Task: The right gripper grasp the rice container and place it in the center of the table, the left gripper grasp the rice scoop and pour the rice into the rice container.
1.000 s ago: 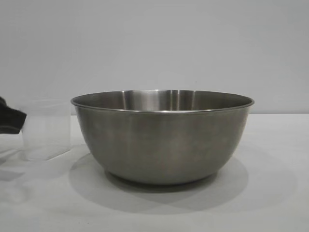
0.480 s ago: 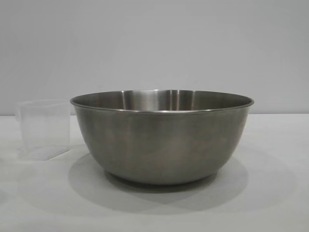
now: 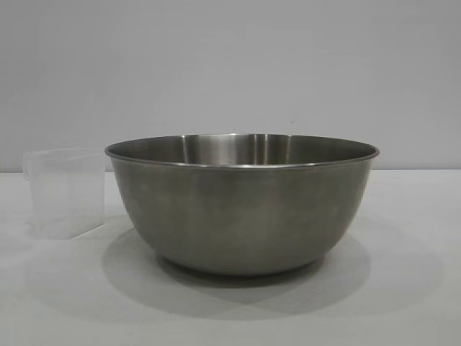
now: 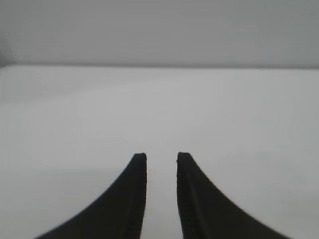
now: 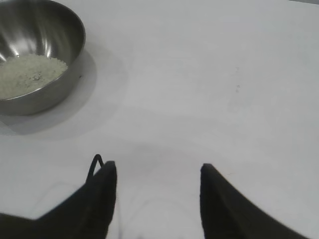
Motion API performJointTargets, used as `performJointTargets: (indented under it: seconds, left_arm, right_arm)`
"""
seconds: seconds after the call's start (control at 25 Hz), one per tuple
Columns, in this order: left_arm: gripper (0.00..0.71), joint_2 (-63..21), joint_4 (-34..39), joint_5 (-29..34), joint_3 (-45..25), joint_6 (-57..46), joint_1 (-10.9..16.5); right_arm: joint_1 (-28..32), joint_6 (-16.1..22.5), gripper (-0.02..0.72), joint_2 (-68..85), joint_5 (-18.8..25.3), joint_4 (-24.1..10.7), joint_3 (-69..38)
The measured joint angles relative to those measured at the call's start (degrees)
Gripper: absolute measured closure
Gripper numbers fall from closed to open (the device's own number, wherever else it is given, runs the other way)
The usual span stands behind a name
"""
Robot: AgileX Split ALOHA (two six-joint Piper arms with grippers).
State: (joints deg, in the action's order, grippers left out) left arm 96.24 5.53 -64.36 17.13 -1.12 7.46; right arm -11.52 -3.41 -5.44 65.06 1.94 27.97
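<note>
the rice container (image 5: 35, 55) is cut off by the right wrist view's edge.

The left gripper (image 4: 162, 158), a black claw of two pointed fingers that curve inward, shows only its fingertips (image 4: 138, 172) and the flaring parts just behind them. The tips stand close together with a narrow gap between them, and nothing sits in that gap. Beyond them lies the plain flat white table (image 4: 159, 109), bare across its whole visible stretch, ending at a pale grey wall (image 4: 159, 30).
</note>
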Motion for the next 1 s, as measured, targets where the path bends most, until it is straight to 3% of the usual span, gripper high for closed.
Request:
performJointTargets:
  seconds: [0.16,0.24,0.56,1.0]
  left_arm:
    - [0.606,-8.45,0.1,6.02,0.84,0.75,0.0]
    - [0.606,-12.11,0.1,9.17,1.65,0.99,0.0]
    - [0.606,-29.0,4.29,24.69,3.21,0.72,0.0]
    - [0.606,-70.46,4.56,63.87,3.21,-4.27,0.0]
  right_arm:
    - [0.0,0.23,0.338,0.0,0.0,-0.22,0.0]
    - [0.0,0.52,0.393,0.0,0.0,-0.3,0.0]
    - [0.0,1.0,0.391,0.0,0.0,-0.57,0.0]
    - [-1.85,1.0,0.391,1.33,0.0,-0.61,0.0]
